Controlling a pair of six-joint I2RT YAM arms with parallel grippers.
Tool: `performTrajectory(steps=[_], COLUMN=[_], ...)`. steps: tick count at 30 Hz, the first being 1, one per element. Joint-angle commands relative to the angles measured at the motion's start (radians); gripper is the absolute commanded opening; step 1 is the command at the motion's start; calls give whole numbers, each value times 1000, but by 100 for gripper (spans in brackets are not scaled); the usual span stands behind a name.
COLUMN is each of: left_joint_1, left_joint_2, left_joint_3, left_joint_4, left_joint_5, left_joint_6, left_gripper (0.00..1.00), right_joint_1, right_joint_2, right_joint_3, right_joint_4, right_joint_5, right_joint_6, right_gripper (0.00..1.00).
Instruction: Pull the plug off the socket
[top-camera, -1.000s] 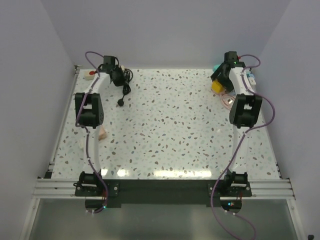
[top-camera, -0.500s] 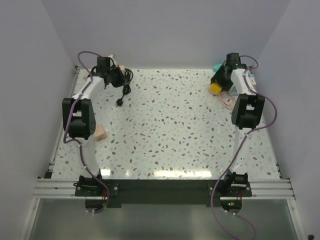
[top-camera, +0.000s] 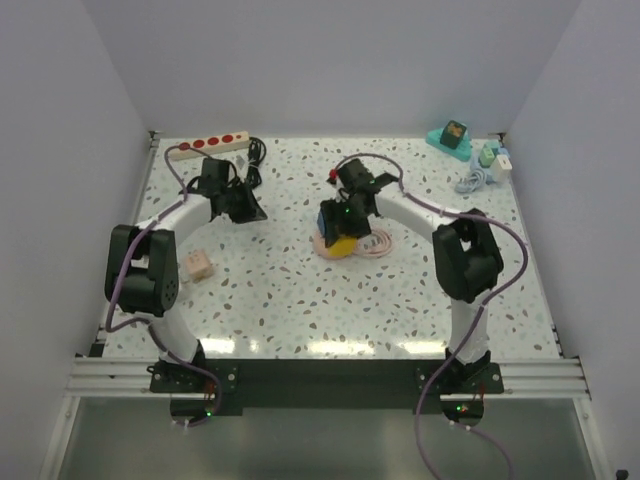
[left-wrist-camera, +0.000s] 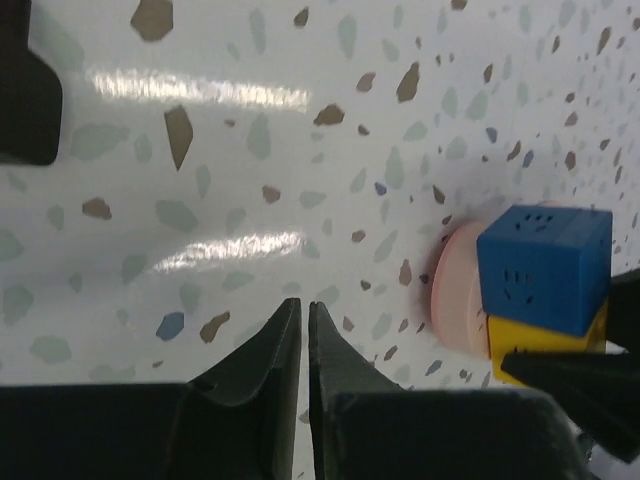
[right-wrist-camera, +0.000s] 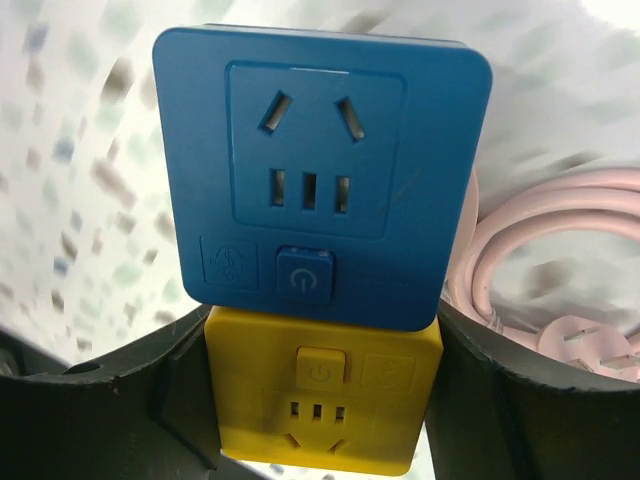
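Observation:
The socket, a cream-white power strip (top-camera: 208, 146) with red outlets, lies at the back left with a black cord bundle (top-camera: 256, 150) at its right end. No plug shows in its outlets. The black plug is not visible; my left gripper (top-camera: 246, 208) sits over the spot where it lay. In the left wrist view the left gripper (left-wrist-camera: 303, 305) is shut and empty above the table. My right gripper (top-camera: 342, 232) is shut on a yellow socket cube (right-wrist-camera: 322, 395) with a blue cube (right-wrist-camera: 318, 170) stacked on it, at the table's middle.
A pink cable coil (right-wrist-camera: 530, 260) and a pink disc (left-wrist-camera: 455, 300) lie under the cubes. A small beige cube (top-camera: 198, 265) sits at the left. A teal object (top-camera: 452, 138) and a light-blue cable (top-camera: 474, 181) are at the back right. A black shape (left-wrist-camera: 25, 90) fills the left wrist view's upper left corner.
The right arm swung from the back right corner toward the middle; the left gripper drew back from the power strip. The right gripper carried the yellow and blue cubes with the pink cable to the centre. The power strip now shows uncovered.

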Motion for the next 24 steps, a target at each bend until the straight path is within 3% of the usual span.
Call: performTrajectory(steps=[1, 6, 7, 8, 9, 10, 12, 13, 20, 22, 24], left_joint_1=[-26, -44, -44, -46, -47, -47, -49, -50, -135, -164, -214], left_joint_2=[-115, -190, -197, -204, -217, -225, -251, -259, -277, -271, -259], left_joint_3=[-62, -162, -180, -188, -196, -209, -219, -219, -170, -138, -108], left_joint_4=[7, 10, 9, 6, 6, 4, -2, -5, -46, -63, -89], left_joint_5=[-47, -84, -91, -94, -98, -109, -121, -123, -150, -157, -172], left_joint_6=[3, -31, -34, -35, -38, -44, -58, -60, -95, -100, -106], left_gripper=[12, 15, 20, 21, 23, 31, 44, 48, 66, 69, 74], right_joint_1=[113, 255, 278, 284, 289, 296, 298, 296, 296, 293, 282], right_joint_2=[-94, -180, -187, -191, -196, -211, -231, -255, -378, -421, -476], right_joint_3=[-138, -289, -301, -324, -332, -342, -352, -353, -322, -322, -313], right_joint_4=[2, 72, 89, 104, 117, 141, 172, 202, 266, 276, 250], right_joint_5=[-24, 123, 139, 139, 131, 119, 71, 3, -177, -156, -41], right_joint_6=[-7, 54, 68, 78, 92, 101, 106, 106, 129, 137, 160], right_gripper=[0, 0, 12, 33, 40, 59, 80, 98, 99, 99, 99])
